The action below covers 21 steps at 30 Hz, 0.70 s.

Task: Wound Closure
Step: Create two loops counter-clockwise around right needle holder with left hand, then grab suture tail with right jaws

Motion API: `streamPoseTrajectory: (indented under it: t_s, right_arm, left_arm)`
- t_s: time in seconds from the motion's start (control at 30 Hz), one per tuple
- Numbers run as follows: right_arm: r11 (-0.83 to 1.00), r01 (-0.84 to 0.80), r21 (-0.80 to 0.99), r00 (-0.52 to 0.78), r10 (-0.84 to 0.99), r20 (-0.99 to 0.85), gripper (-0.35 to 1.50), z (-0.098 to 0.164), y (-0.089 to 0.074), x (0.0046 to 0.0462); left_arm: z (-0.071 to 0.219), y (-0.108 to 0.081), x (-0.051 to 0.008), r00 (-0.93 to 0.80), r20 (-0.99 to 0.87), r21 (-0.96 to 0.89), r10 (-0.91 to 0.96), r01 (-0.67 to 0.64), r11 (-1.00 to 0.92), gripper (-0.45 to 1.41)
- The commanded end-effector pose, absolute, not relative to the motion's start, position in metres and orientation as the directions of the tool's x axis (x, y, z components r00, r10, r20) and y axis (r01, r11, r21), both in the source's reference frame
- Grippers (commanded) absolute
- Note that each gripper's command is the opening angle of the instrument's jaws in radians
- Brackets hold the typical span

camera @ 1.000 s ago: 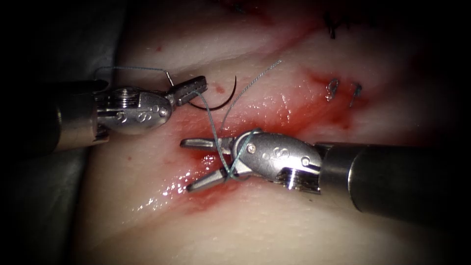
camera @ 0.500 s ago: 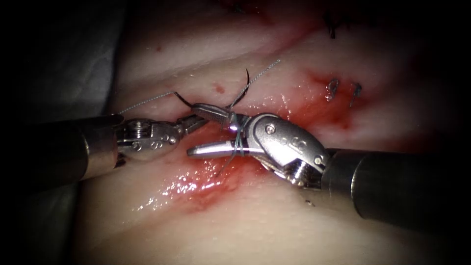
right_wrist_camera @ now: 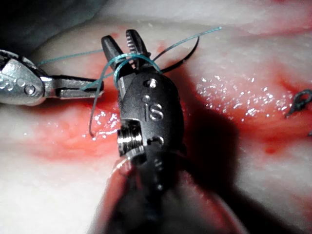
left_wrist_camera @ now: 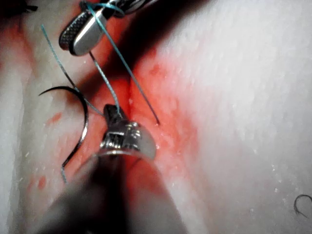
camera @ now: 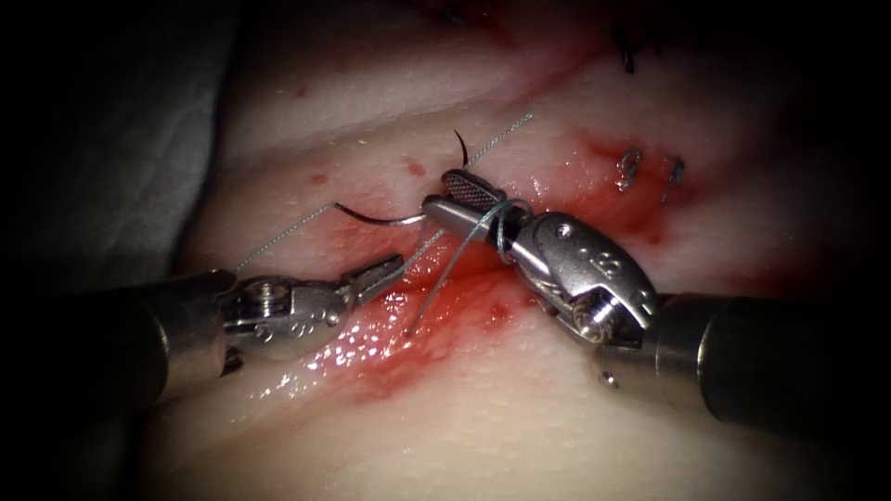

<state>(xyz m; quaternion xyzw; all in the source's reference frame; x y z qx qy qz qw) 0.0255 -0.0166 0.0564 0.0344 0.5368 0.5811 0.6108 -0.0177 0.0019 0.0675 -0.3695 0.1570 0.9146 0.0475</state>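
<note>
The left arm's steel tool [camera: 388, 270] is clamped on the thin teal thread [camera: 278, 237]. The right arm's steel tool [camera: 457, 198], jaws apart, carries thread loops. The dark curved needle [camera: 376, 219] lies free on the pale tissue [camera: 520, 408], left of the cut.

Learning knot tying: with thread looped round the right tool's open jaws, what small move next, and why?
Probably shut the right tool on the thread tail beside its open, wrapped jaws: the left tool grips the other strand; the needle lies loose.
</note>
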Motion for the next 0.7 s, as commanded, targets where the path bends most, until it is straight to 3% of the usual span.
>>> streamPoseTrajectory:
  t_s: [0.03, 0.07, 0.13, 0.2, 0.37, 0.7]
  right_arm:
    - [0.248, -0.653, 0.715, -0.313, 0.772, -0.553, 0.22, 0.0575, -0.0165, 0.0265]
    - [0.248, -0.653, 0.715, -0.313, 0.772, -0.553, 0.22, 0.0575, -0.0165, 0.0265]
    - [0.185, -0.639, 0.746, -0.348, 0.796, -0.495, 0.71, 0.0584, -0.0163, 0.0264]
    - [0.169, -0.648, 0.743, -0.339, 0.809, -0.480, 0.93, 0.0591, -0.0162, 0.0263]
    - [0.100, -0.659, 0.745, -0.340, 0.844, -0.414, 0.99, 0.0618, -0.0169, 0.0261]
    - [-0.049, -0.616, 0.787, -0.446, 0.845, -0.296, 0.91, 0.0628, -0.0155, 0.0250]
  left_arm:
    - [0.0679, 0.0019, -0.0186, -0.724, -0.689, 0.260, -0.034, -0.203, -0.944, -0.45]
    - [0.0679, 0.0019, -0.0186, -0.724, -0.689, 0.260, -0.034, -0.203, -0.944, -0.45]
    - [0.0675, 0.0025, -0.0193, -0.729, -0.683, 0.273, -0.040, -0.205, -0.940, -0.45]
    - [0.0674, 0.0029, -0.0196, -0.731, -0.681, 0.287, -0.053, -0.199, -0.937, -0.45]
    - [0.0673, 0.0034, -0.0201, -0.736, -0.675, 0.301, -0.063, -0.197, -0.933, -0.45]
    - [0.0674, 0.0037, -0.0209, -0.742, -0.667, 0.310, -0.067, -0.194, -0.931, -0.45]
